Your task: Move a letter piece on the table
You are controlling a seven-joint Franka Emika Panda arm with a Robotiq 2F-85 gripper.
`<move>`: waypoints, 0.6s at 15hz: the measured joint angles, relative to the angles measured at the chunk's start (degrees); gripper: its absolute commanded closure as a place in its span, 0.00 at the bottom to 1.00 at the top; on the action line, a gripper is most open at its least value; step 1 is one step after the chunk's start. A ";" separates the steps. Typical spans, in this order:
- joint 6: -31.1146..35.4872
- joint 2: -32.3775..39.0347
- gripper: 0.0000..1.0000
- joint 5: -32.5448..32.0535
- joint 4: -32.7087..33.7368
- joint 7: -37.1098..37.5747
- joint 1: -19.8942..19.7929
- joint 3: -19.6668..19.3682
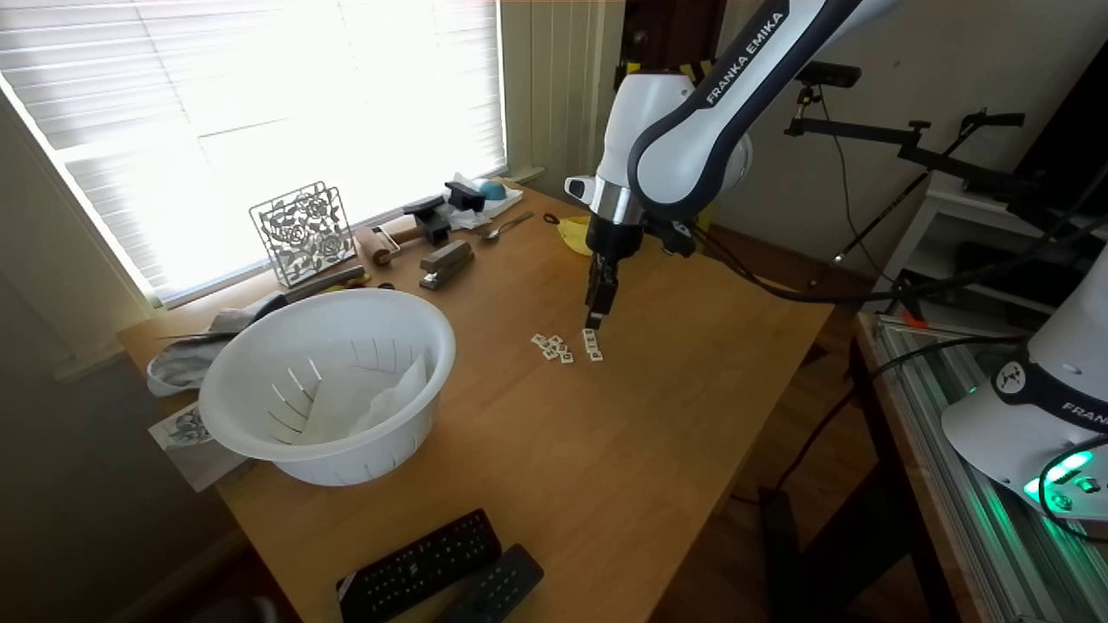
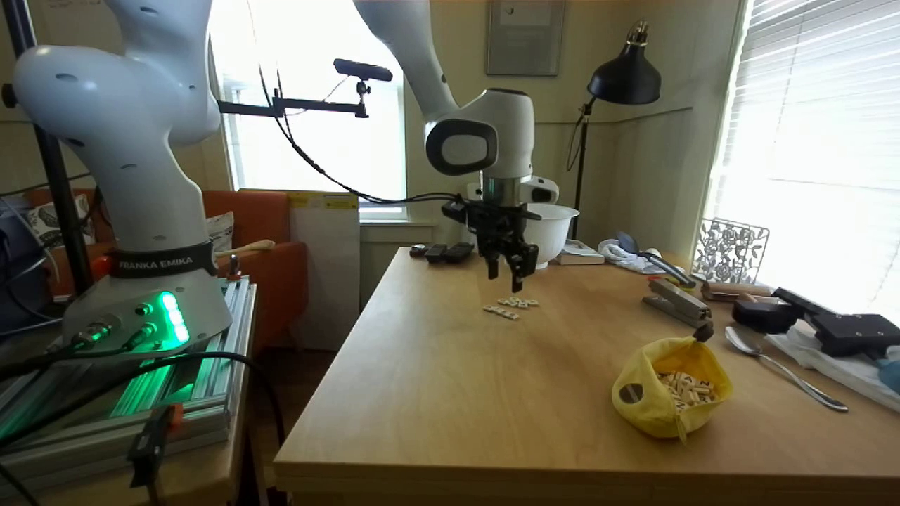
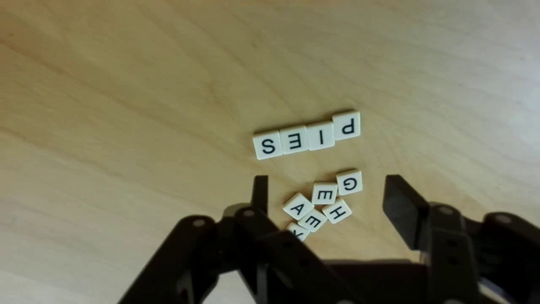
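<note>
Several white letter pieces lie flat on the light-brown table (image 1: 519,450). In the wrist view a touching row reads S (image 3: 268,145), E (image 3: 294,139), I (image 3: 321,136) and P (image 3: 346,125), with P a little offset. Below it is a loose cluster with G (image 3: 349,182), E (image 3: 324,194), A (image 3: 298,206), H (image 3: 337,210), another E (image 3: 312,220) and a piece partly hidden by a finger. My gripper (image 3: 327,185) is open and empty above the pieces, its fingers seen either side of the cluster. It also shows in both exterior views (image 1: 595,318) (image 2: 505,280), above the table.
A white bowl (image 1: 327,457) stands on the table, with black remotes (image 1: 424,562) near it. A yellow pouch of letter pieces (image 2: 643,414), a stapler (image 2: 676,301) and a spoon (image 2: 787,372) lie towards the window side, with a metal rack (image 1: 303,234).
</note>
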 measured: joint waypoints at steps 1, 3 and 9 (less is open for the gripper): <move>-0.29 -0.71 0.00 0.00 -0.36 -0.28 0.30 -0.18; -0.83 -2.03 0.00 0.00 -1.15 -0.60 1.10 -0.80; -2.37 -5.39 0.00 0.00 -2.98 -1.07 4.42 -3.92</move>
